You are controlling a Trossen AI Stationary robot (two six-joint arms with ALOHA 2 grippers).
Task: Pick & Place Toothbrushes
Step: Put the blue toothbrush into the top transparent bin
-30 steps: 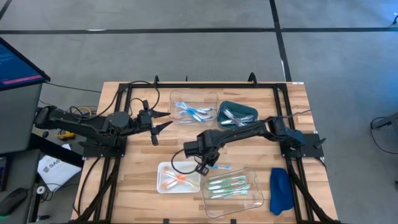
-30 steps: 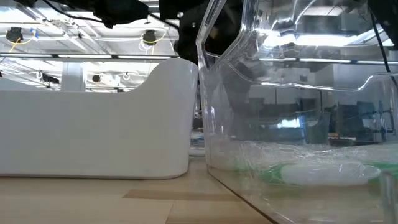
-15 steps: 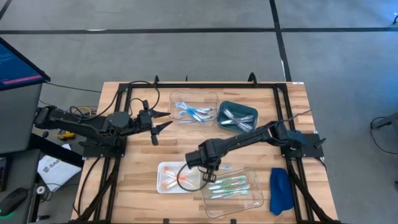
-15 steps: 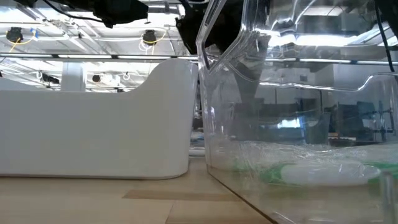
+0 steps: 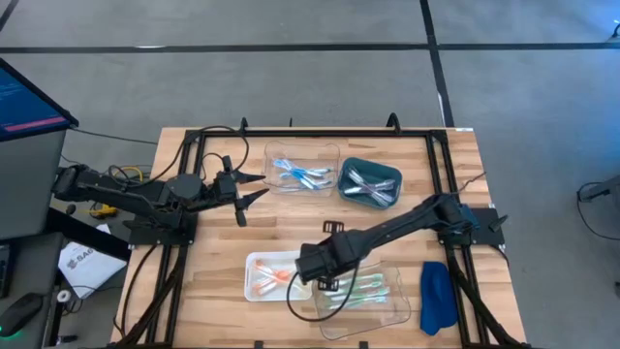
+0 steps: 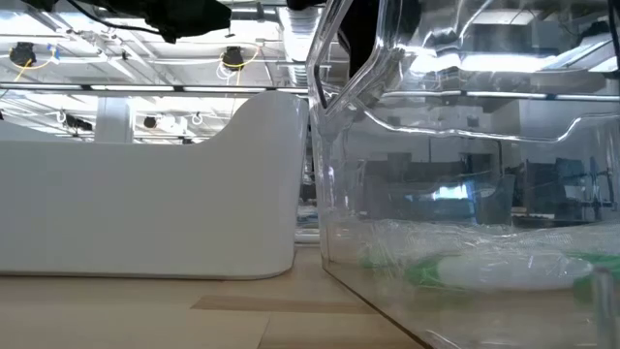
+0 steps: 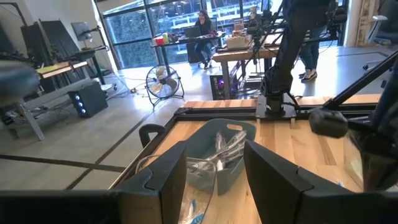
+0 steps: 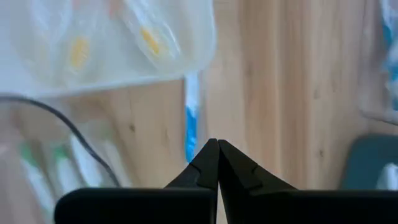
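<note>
Four trays hold toothbrushes. A clear tray [image 5: 302,170] at the far side has blue ones and a teal tray [image 5: 370,181] has white-grey ones. A white tray [image 5: 276,276] has orange ones and a clear tray [image 5: 363,296] has green ones [image 6: 436,267]. My right gripper [image 5: 315,271] is shut and points steeply down over the gap between the two near trays. In the right wrist view a blue-and-white toothbrush [image 8: 191,121] runs out from just beyond the shut fingertips [image 8: 214,146]. My left gripper [image 5: 242,197] waits open above the table's left part, pointing level. My right gripper comes from above, pointing down. The near end of the blue-and-white toothbrush [image 8: 189,155] disappears behind its left finger. I cannot tell whether the fingers touch it or whether it lies on the wood below them.
A blue cloth [image 5: 438,296] lies at the near right. A black frame [image 5: 291,131] runs round the table's edges. Bare wood shows in the table's middle and at the near left. The left wrist view looks across the teal tray [image 7: 217,155] into a room with people.
My right gripper has stayed over the gap by the white tray. It has risen a little and rolled about its own line, staying shut.
</note>
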